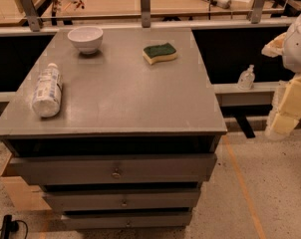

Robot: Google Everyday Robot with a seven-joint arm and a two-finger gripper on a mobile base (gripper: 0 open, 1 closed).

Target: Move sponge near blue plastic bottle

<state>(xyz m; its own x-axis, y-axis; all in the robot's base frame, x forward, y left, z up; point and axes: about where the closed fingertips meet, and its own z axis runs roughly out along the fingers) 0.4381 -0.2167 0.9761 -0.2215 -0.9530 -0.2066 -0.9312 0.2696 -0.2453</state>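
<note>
The sponge (pixel 160 53), dark green on top over a pale yellow body, lies flat at the back right of the grey cabinet top (pixel 120 98). The blue plastic bottle (pixel 47 90), whitish with a white cap and a pale label, lies on its side near the left edge. My gripper (pixel 284 114) hangs off the right side of the cabinet, beyond its edge and above the floor. It is far from both the sponge and the bottle and holds nothing that I can see.
A white bowl (pixel 85 38) stands at the back left of the cabinet top. A tiny clear pump bottle (pixel 246 78) sits on a ledge to the right. A railing (pixel 145 15) runs behind. Drawers (pixel 115 169) face front.
</note>
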